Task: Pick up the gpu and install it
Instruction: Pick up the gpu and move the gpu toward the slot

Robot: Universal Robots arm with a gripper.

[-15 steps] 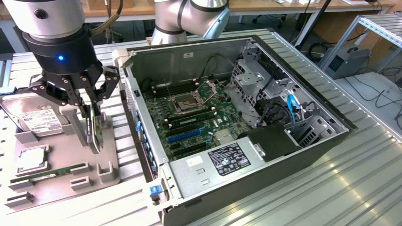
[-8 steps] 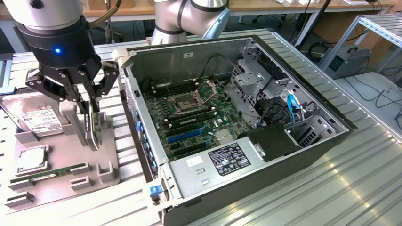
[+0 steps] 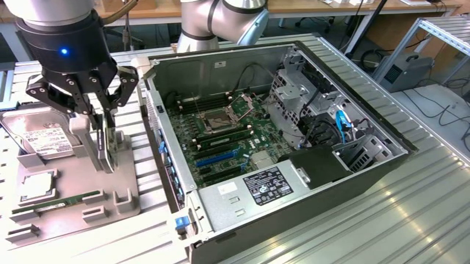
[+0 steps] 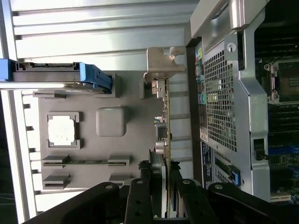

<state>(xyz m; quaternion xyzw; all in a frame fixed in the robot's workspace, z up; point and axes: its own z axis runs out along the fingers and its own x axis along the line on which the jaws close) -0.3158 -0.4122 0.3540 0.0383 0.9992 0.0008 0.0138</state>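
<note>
The gpu (image 3: 107, 149), a thin black card, stands on edge in a slot of the grey holder tray (image 3: 129, 170) to the exterior view's left of the open computer case (image 3: 353, 170). My gripper (image 3: 96, 118) comes down from above and straddles the card's top edge, one finger on each flat side. Seen edge-on in the wrist view, the gpu (image 4: 165, 109) has its silver bracket (image 4: 161, 63) at the far end. The gripper (image 4: 166, 175) has both pads pressed against the card. The card's lower edge still looks seated in the tray.
The tray (image 4: 135, 140) also holds a silver hard drive (image 3: 41, 140), a processor chip (image 3: 37, 187) and a green memory stick (image 3: 59, 202). The case lies open with its motherboard (image 3: 220, 143) and blue slots (image 3: 217, 158) exposed. The case wall (image 4: 224, 102) stands close beside the card.
</note>
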